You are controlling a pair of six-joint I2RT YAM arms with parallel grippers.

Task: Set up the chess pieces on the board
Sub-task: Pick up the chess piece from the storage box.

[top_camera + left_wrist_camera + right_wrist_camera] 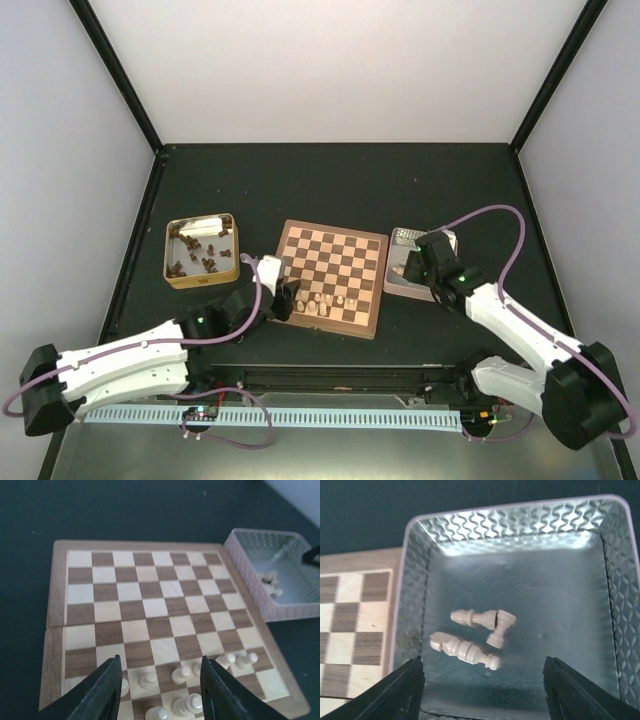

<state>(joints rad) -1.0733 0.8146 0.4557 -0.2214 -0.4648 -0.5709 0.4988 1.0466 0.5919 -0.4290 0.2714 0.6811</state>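
the chessboard (332, 277) lies on the dark surface (350, 180) between two tins, in front of the arms. the left gripper (160, 662) hovers over the board's near left corner with its jaws apart and nothing clamped between them; in the left wrist view two upright pale pawns (148, 679) stand on squares seen in the gap between the fingers. more pale chess pieces (227, 659) stand upright along the board's two nearest rows, and the other squares are bare. the right gripper (482, 662) hangs over the silver tin (520, 520), which sits just right of the board, its jaws spread wide and gripping nothing. three pale pieces (462, 650) lie on their sides on the tin's floor, two of them touching. left of the board, the gold tin (200, 280) holds the dark brown chess pieces (205, 255), scattered loosely.
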